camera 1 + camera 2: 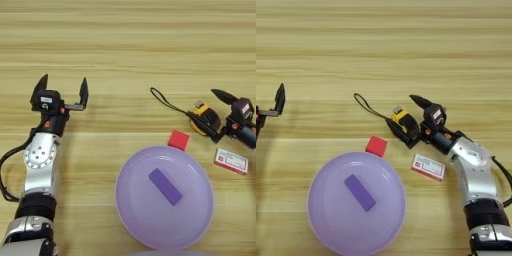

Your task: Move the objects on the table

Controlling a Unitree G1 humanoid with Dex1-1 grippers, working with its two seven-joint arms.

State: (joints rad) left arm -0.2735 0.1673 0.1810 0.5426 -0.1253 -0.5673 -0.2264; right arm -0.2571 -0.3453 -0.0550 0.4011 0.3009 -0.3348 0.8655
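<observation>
Right gripper (406, 120), at the end of the silver-and-black right arm entering from the lower right, has its two black fingers spread wide about the tape measure (405, 123): one finger points up and to the left beyond the yellow-black case, the other lies along the case's near side, touching it or nearly so; the fingers are not closed on it, and nothing is lifted. Left gripper (64, 91) hovers well apart over bare wood at the left, its fingers open in a wide fork and holding nothing. Progress, as judged from the layout: the purple block (165, 186) already lies flat and diagonal near the middle of the lilac plate (135, 210), which suggests one object has been placed; the red cube (178, 140) sits on the table (125, 50) just against the plate's far rim, and the red-white card box (231, 161) rests flat to the right of the plate, near the right arm's wrist. Tape measure, cube and box therefore appear still to be moved. The tape measure is a small rounded case, yellow with black trim, with a thin black cord (165, 101) looping away to the upper left across the wood.
</observation>
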